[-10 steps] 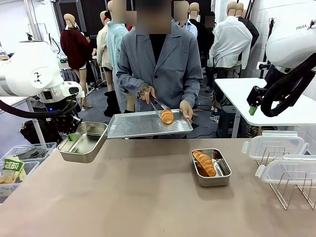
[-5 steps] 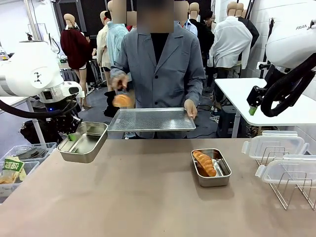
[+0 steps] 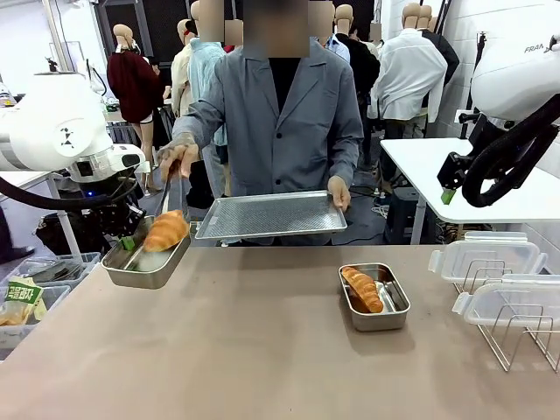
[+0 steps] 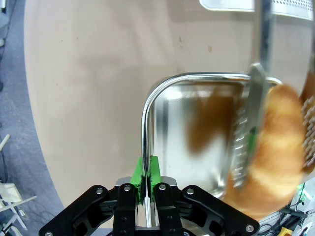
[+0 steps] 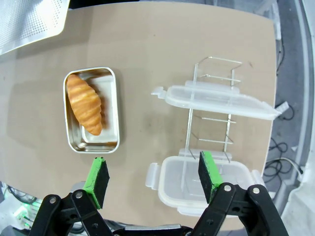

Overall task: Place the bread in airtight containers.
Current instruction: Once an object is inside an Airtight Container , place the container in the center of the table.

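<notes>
My left gripper [image 3: 129,242] [image 4: 147,173] is shut on the rim of a steel airtight container [image 3: 149,254] [image 4: 197,147], held just above the table's left edge. A person's hand holds tongs [image 3: 171,197] [image 4: 253,93] gripping a golden croissant [image 3: 166,231] [image 4: 273,152] right over that container. A second container [image 3: 374,297] [image 5: 91,110] stands on the table right of centre with a croissant [image 3: 362,288] [image 5: 84,103] inside. My right gripper [image 3: 448,194] [image 5: 155,174] hangs open, high at the right above the table, with nothing between its fingers.
The person's other hand holds a flat perforated steel tray [image 3: 271,215] at the far edge. Two clear clip lids [image 3: 486,255] [image 5: 216,101] rest on a wire rack [image 3: 516,328] at the right. A plastic bin [image 3: 26,297] sits off the left edge.
The person lifted the croissant off the perforated tray with the tongs and swung it left and down over the container in my left gripper. Neither arm moved.
</notes>
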Robot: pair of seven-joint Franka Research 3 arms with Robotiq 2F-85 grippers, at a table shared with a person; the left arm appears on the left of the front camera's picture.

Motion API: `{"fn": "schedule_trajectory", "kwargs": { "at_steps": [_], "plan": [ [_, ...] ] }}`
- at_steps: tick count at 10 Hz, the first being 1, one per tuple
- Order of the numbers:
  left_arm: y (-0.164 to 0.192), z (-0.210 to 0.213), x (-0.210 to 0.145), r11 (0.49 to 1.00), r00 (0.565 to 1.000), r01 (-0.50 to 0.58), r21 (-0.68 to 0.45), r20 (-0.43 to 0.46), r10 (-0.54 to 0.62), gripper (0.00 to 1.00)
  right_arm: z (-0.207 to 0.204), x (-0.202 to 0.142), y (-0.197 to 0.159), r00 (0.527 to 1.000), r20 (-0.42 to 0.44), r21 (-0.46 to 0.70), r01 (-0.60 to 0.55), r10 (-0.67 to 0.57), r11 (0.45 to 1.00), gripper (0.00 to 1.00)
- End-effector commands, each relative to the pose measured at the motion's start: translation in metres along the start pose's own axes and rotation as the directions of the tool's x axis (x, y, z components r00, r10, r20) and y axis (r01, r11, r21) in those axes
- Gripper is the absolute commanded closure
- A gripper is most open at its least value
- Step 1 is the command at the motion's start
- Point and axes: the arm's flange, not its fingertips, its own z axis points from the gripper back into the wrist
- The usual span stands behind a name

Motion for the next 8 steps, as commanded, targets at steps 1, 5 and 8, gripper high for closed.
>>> {"fn": "schedule_trajectory", "kwargs": {
  "at_steps": [1, 5, 8],
  "plan": [
    [0.0015, 0.0032, -0.0001, 1.000, 1.000, 0.003, 0.008, 0.008, -0.003, 1.00, -0.0032, -0.0010, 0.0015, 1.000, 0.014, 0.011, 0.005, -0.005, 1.000, 0.09],
    [0.0015, 0.0032, -0.0001, 1.000, 1.000, 0.003, 0.008, 0.008, -0.003, 1.00, -0.0032, -0.0010, 0.0015, 1.000, 0.014, 0.011, 0.005, -0.005, 1.000, 0.09],
    [0.0015, 0.0032, -0.0001, 1.000, 1.000, 0.003, 0.008, 0.008, -0.003, 1.00, -0.0032, -0.0010, 0.0015, 1.000, 0.014, 0.011, 0.005, -0.005, 1.000, 0.09]
  ]
}}
